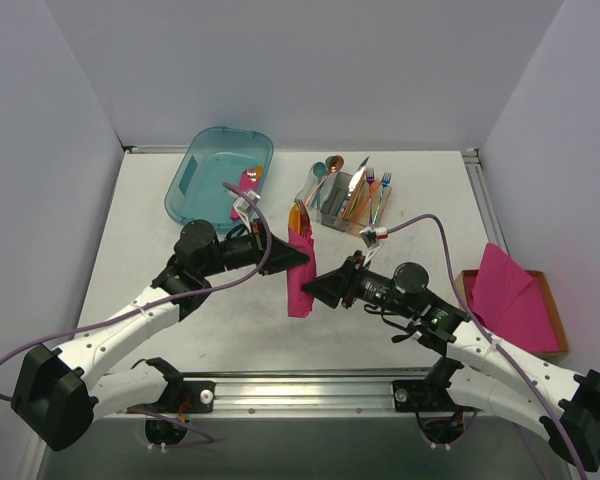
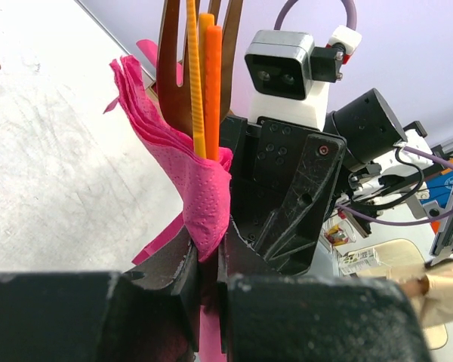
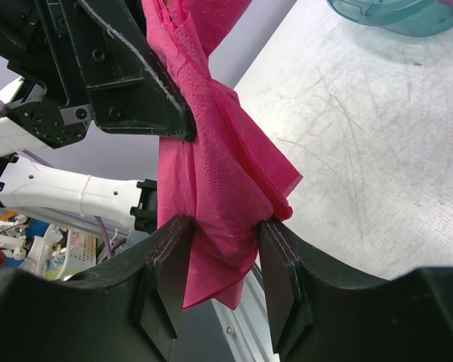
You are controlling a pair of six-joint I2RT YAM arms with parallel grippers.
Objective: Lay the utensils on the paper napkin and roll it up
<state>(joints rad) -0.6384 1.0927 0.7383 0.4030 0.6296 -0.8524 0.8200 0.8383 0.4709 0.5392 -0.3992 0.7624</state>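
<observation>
The paper napkin (image 1: 300, 272) is a narrow magenta-pink roll held between both grippers at the table's middle, and it seems lifted off the surface. The copper-orange utensils (image 1: 298, 216) stick out of its far end. In the left wrist view the utensils (image 2: 200, 75) rise from the napkin (image 2: 204, 188). My left gripper (image 1: 298, 258) is shut on the roll, its jaws (image 2: 204, 260) pinching it tightly. My right gripper (image 1: 316, 286) is shut on the roll's near end (image 3: 219, 188), its gripper (image 3: 225, 241) holding the bunched paper on both sides.
A teal bin (image 1: 220, 172) stands at the back left with a small pink-and-orange item inside. A cutlery caddy (image 1: 348, 196) with teal and iridescent pieces stands at the back middle. A stack of pink sheets (image 1: 515, 295) lies in a wooden tray at the right edge.
</observation>
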